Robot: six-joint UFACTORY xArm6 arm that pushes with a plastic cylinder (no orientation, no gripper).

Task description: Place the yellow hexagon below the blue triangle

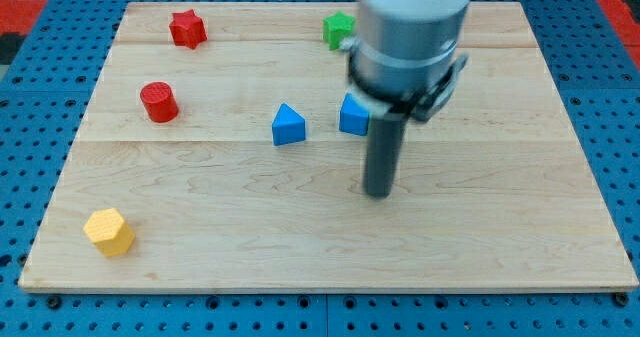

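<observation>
The yellow hexagon (pixel 109 231) lies near the bottom left corner of the wooden board (pixel 250 257). The blue triangle (pixel 288 125) sits near the board's middle. My tip (pixel 377 191) rests on the board to the right of and below the blue triangle, far to the right of the yellow hexagon. It touches no block.
A second blue block (pixel 352 115) sits right of the triangle, partly hidden by my rod. A red cylinder (pixel 159 102) is at the left, a red star (pixel 187 28) at the top left, a green block (pixel 338 28) at the top middle.
</observation>
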